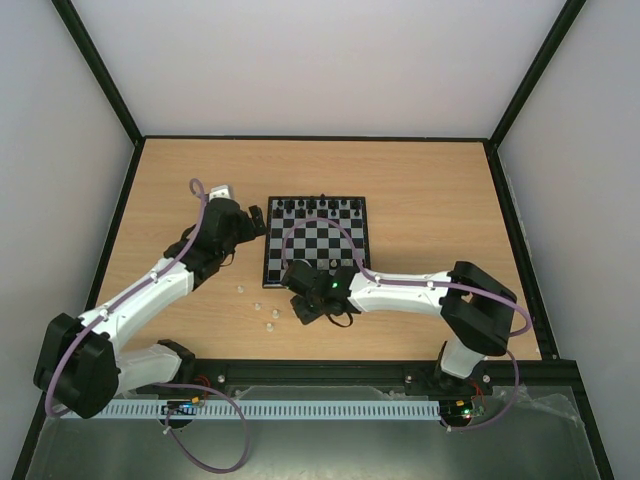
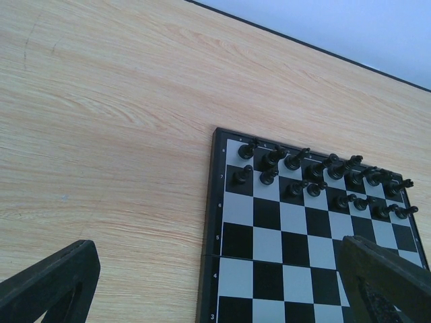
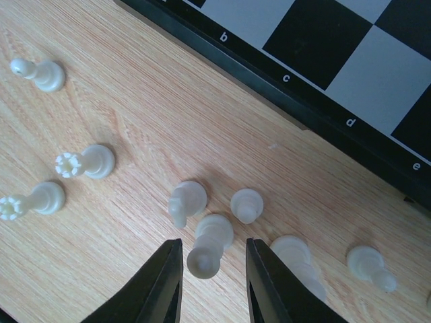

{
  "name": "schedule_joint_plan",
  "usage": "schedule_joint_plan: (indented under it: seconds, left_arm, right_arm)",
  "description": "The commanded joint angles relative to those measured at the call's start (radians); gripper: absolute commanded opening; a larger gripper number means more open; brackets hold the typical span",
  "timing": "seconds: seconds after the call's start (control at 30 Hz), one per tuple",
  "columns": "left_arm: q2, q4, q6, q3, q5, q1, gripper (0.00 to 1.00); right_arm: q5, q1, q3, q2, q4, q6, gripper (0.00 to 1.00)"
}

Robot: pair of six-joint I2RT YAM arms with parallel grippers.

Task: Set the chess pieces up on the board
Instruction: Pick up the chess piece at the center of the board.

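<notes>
Top external view shows the wooden table [image 1: 420,180] with pale walls [image 1: 300,60] around it. In its middle the board [image 1: 318,245] lies flat. The left arm [image 1: 150,290] reaches from the near left side up to the far left corner of the board. The right arm [image 1: 410,290] bends from the near right side across the near edge of the board and hides some near squares.

The left gripper [image 1: 257,218] is just beside the far left corner of the board. In the left wrist view its fingers [image 2: 54,282] stand wide apart with nothing between them. Below them are the table and the left part of the board.

The right gripper [image 1: 302,308] is over the table at the near left corner of the board. In the right wrist view its jaws are a little apart, one on each side of one white piece [image 3: 205,252]. A thin gap shows on both sides, so they do not press it.

The black pieces [image 2: 316,175] fill the two far rows of the board. The white pieces [image 3: 87,161] that show are on the bare table, off the board, near its lettered rim [image 3: 256,60]. They seem to stand upright, some close together, others more apart.
</notes>
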Motion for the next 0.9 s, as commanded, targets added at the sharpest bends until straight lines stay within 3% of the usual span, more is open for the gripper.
schedule_joint_plan:
  seconds: [0.0, 0.33, 0.53, 0.87]
  left_arm:
    - [-0.024, -0.004, 0.003, 0.003, -0.01, -0.001, 1.0]
    - [-0.025, -0.004, 0.003, 0.003, -0.01, -0.001, 0.99]
    - [-0.025, -0.004, 0.003, 0.003, -0.01, -0.001, 0.99]
    - [-0.024, -0.002, 0.003, 0.002, -0.008, -0.001, 0.99]
  right_arm:
    - [0.024, 0.008, 0.033, 0.027, -0.059, -0.001, 0.27]
    - [0.017, 0.01, 0.042, 0.051, -0.055, -0.006, 0.26]
    - [0.014, 0.01, 0.047, 0.054, -0.057, -0.008, 0.17]
    - [0.039, 0.01, 0.096, -0.011, -0.115, -0.017, 0.15]
